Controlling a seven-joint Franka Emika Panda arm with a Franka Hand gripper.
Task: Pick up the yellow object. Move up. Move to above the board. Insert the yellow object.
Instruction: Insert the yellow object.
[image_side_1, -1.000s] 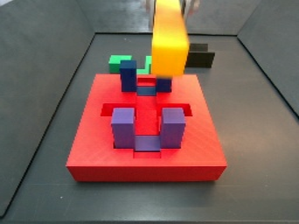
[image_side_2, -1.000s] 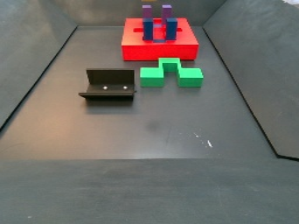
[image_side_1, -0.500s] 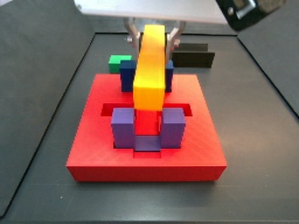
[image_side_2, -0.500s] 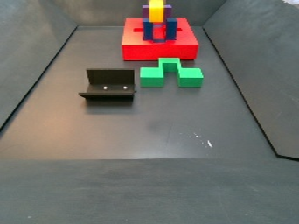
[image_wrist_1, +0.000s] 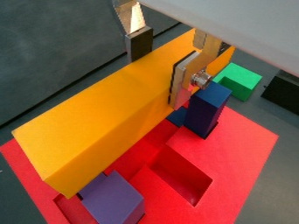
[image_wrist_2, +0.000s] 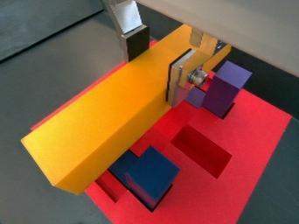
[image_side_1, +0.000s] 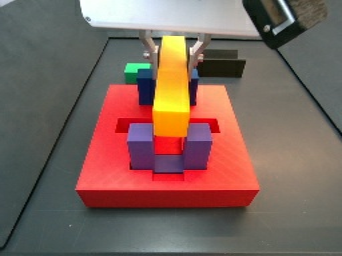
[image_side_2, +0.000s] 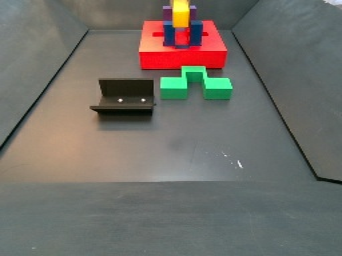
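The board (image_side_1: 167, 175) is the biggest thing here. It is a flat red square lying on the dark floor. It has sunken slots in it and small posts that stand straight up. In a side view the two purple posts (image_side_1: 140, 146) stand at the near end, and the blue posts (image_side_1: 146, 88) stand at the far end. In another side view the board (image_side_2: 185, 56) sits far back on the floor.

The yellow object (image_side_1: 173, 85) is a long yellow-orange bar. It is right over the middle of the board, lined up with the gaps between the post pairs. Its near end is just above the gap between the two purple posts. In both wrist views the yellow object (image_wrist_1: 111, 109) (image_wrist_2: 117, 109) stretches across the red board, with a blue post (image_wrist_1: 208, 108) just beside it.

The gripper (image_wrist_1: 166, 59) is above the board, at the middle of the bar. Its two silver fingers (image_wrist_1: 187, 75) are pressed on the two sides of the bar, so it is clamped on the yellow object. The gripper (image_wrist_2: 162, 59) shows the same grip in the second wrist picture.

The green block (image_side_2: 195, 83) lies on the floor just beside the board. The fixture (image_side_2: 123, 97) stands near the green block, apart from the board.
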